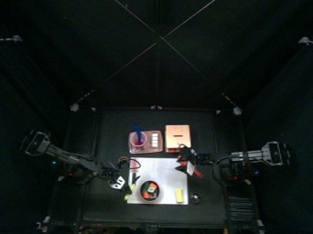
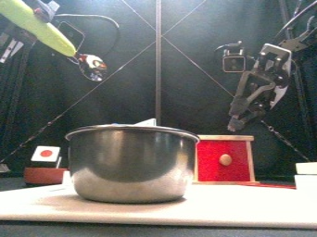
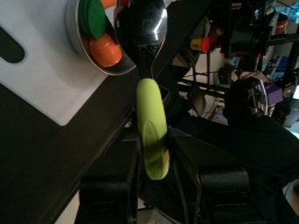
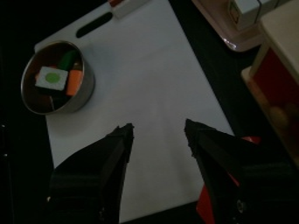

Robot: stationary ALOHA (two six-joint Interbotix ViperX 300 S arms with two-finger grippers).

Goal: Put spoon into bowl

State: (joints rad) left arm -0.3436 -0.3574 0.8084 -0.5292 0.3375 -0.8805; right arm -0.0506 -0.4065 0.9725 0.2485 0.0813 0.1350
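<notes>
Left gripper [image 3: 158, 175] clasps the yellow-green spoon [image 3: 149, 122] by its handle, lifted beside the bowl [image 3: 100, 39]; the front view shows only the bowl's steel wall, its orange and green contents hidden. Right gripper [image 4: 158, 144] hangs released above the white board [image 4: 140, 79].

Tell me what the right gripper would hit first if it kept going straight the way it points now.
Probably the bare white board. In the wrist view, the open right gripper aims at empty board beside the bowl, with nothing between; depth is hard to judge, so this is an estimate.
</notes>
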